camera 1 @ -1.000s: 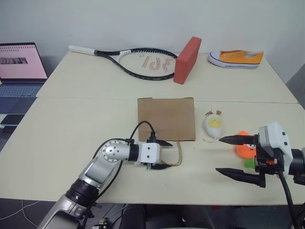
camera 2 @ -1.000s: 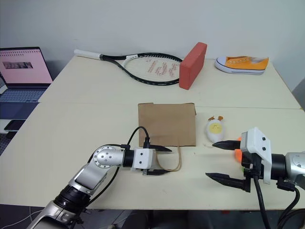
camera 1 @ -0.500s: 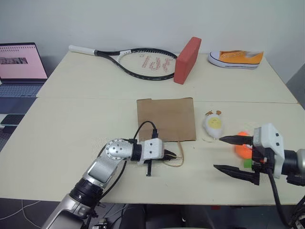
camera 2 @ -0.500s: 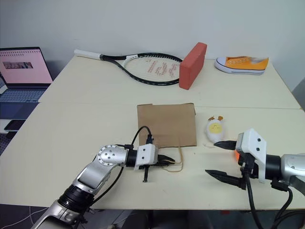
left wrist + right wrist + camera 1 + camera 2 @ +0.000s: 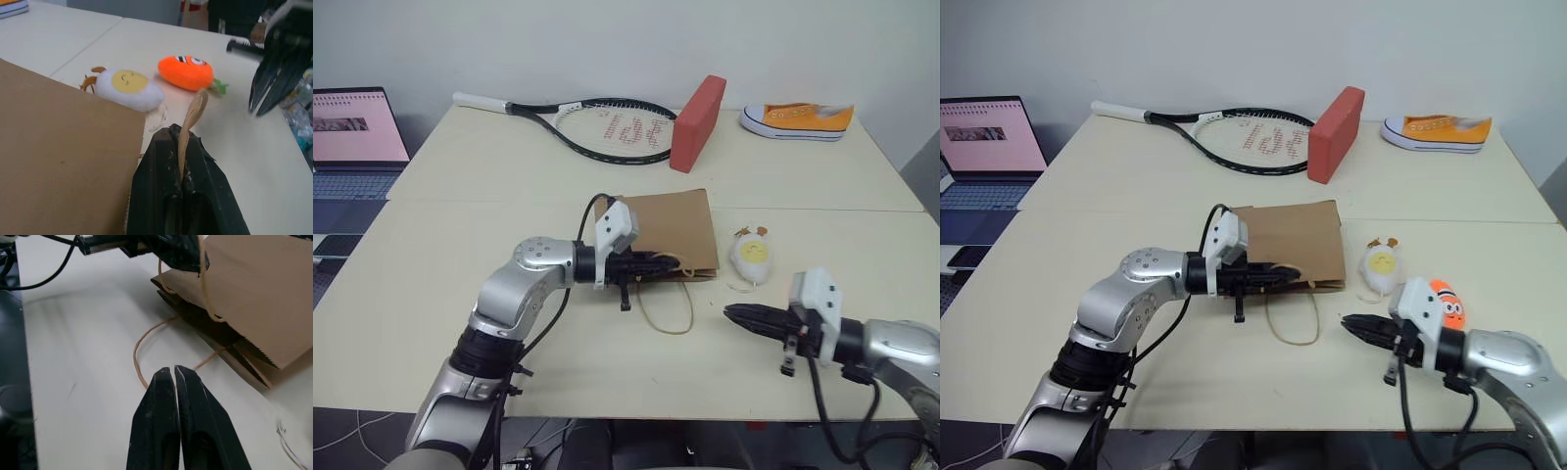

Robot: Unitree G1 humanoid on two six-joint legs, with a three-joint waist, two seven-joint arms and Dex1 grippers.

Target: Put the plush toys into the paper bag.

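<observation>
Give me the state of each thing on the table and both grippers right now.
paper bag: near edge lifted off the table, mouth slightly parted.
upper handle: pinched in left gripper.
lower handle: loose loop on the table.
left gripper: shut on the upper handle.
right gripper: shut, empty, near the lower handle.
egg toy: on the table, outside the bag.
carrot toy: on the table, outside the bag.
laptop: open, screen lit.

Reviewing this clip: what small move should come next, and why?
Probably move the shut right gripper left toward the bag's mouth: the left gripper pinches the upper handle, lifting the brown paper bag's mouth edge, barely parted.
</observation>
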